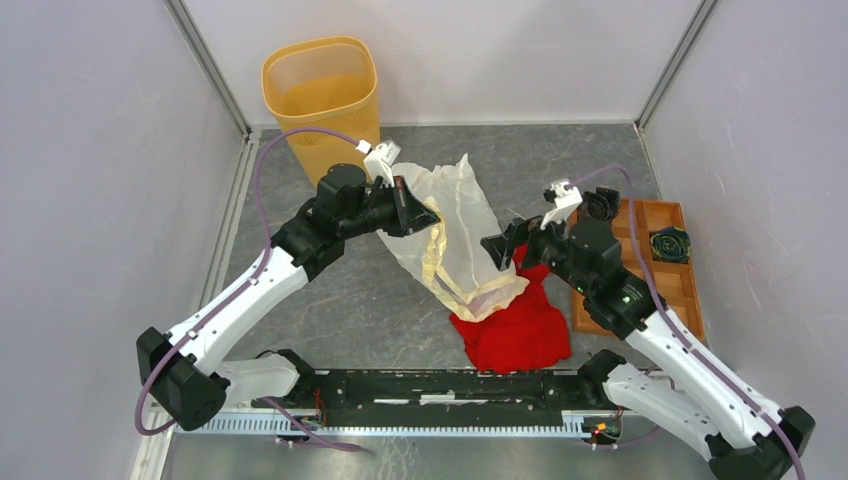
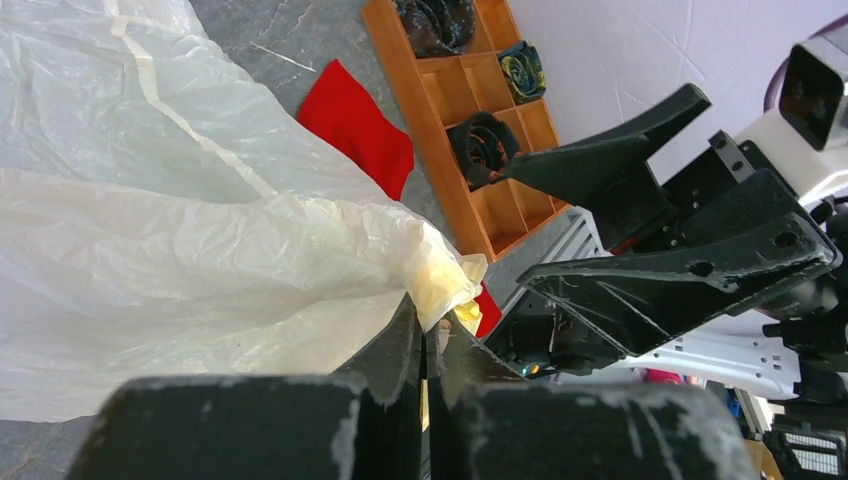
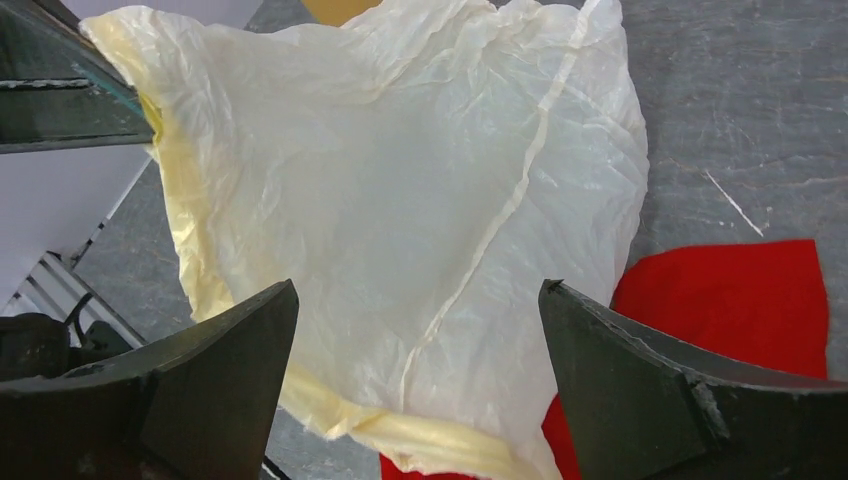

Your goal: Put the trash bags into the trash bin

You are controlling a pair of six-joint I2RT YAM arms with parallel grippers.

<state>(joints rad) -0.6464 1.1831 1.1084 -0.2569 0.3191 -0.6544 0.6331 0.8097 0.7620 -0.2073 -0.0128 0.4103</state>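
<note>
The cream-white trash bag [image 1: 455,235] hangs spread above the middle of the table, its lower rolled edge drooping onto the red cloth. My left gripper [image 1: 432,217] is shut on the bag's upper edge; the film [image 2: 200,250] bunches out from between the pinched tips [image 2: 428,318]. My right gripper [image 1: 503,250] stands open just right of the bag with nothing between its fingers [image 3: 240,330]; the sheet [image 3: 420,200] fills the view beyond them. The yellow-orange trash bin [image 1: 322,95] stands upright at the back left, behind the left arm.
A red cloth heap [image 1: 512,325] lies at the front centre, partly under the bag. A brown wooden compartment tray [image 1: 665,270] with dark rolled items sits at the right behind the right arm. Whitish walls close in on three sides.
</note>
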